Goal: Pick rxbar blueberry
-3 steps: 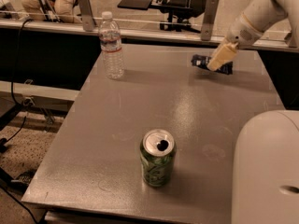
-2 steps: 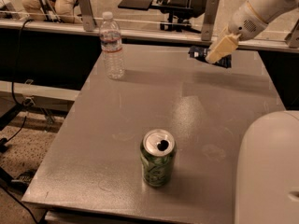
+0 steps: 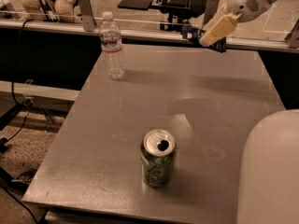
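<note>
The rxbar blueberry point(image 3: 190, 33) is a small dark navy wrapper held in the air above the table's far right edge. My gripper point(image 3: 206, 41) is shut on it, with a cream-coloured finger point(image 3: 217, 28) covering its middle, so only the bar's dark ends show on either side. The arm comes in from the top right corner.
A green soda can point(image 3: 158, 157) stands open near the front of the grey table point(image 3: 140, 101). A clear water bottle point(image 3: 112, 45) stands at the far left. The robot's white body point(image 3: 271, 171) fills the bottom right. A rail and dark equipment run behind the table.
The gripper has risen and moved back with the bar in it. The bar has come off the table surface and now hangs above the far edge.
</note>
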Action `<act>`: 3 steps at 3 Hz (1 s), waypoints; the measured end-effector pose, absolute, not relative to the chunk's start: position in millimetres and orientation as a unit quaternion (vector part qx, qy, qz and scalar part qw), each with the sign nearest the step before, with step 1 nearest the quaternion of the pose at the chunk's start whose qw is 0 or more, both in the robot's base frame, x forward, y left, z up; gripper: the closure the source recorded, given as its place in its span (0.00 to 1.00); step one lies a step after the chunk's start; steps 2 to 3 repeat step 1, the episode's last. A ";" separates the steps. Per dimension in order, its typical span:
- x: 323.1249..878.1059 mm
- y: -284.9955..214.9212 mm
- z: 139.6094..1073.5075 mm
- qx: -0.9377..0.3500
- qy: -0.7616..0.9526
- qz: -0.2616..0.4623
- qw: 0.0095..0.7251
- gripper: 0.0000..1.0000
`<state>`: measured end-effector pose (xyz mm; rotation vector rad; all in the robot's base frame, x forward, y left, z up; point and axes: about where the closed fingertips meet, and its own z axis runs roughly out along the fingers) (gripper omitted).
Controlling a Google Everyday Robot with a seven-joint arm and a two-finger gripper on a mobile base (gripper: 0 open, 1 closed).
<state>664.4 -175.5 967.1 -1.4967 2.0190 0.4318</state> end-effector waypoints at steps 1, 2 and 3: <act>672.3 -172.1 966.8 -0.558 0.757 0.159 0.302 1.00; 672.3 -172.1 966.8 -0.558 0.757 0.159 0.302 1.00; 672.3 -172.1 966.8 -0.558 0.757 0.159 0.302 1.00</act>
